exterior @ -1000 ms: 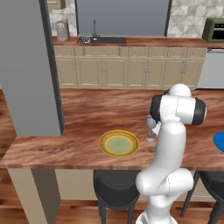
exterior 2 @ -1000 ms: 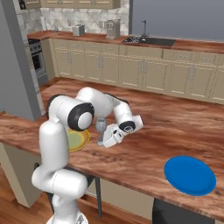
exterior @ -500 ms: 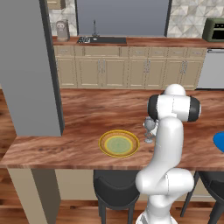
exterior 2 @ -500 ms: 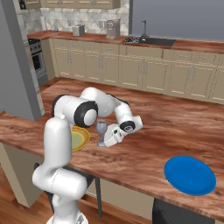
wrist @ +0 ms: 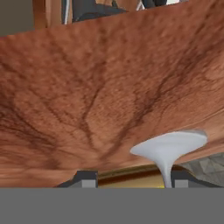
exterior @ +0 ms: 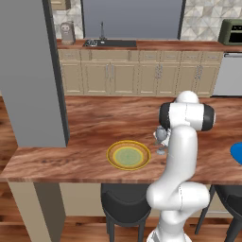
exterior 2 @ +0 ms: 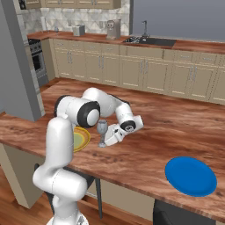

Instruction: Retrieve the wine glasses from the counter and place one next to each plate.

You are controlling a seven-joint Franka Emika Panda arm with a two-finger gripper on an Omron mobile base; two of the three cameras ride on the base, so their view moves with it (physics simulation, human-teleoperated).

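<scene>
The small stemmed wine glass of grey translucent glass (exterior 2: 102, 130) stands upright on the long reddish-brown wooden bar top (exterior 2: 176, 132), its round foot flat on the wood just beside the round yellow-rimmed plate with the pale green centre (exterior: 128, 155). In the left base view the same glass (exterior: 161, 139) shows on the plate's right, partly behind the white arm.

What has changed: a second ago the fingers were clamped on the stem; since then they have been spreading, and the glass now rests on its own foot. The arm itself has hardly shifted over that second. I judge this to be the release at the end of the first placement: one glass now sits next to the yellow plate, so half of the task looks done. The solid bright blue round plate (exterior 2: 190, 176) lies well apart along the bar top with no glass beside it, so a second glass remains to be fetched from the kitchen counter with beige cabinets (exterior 2: 145, 66) across the aisle.

The two-finger gripper (exterior 2: 110, 136) lies low, level with the stem. In the hand view its dark finger tips (wrist: 86, 177) stand parted on either side of the stem, one tip close to it. The jaws are partway open, not wide, and no longer squeeze the glass; whether one pad brushes the stem I cannot tell.
</scene>
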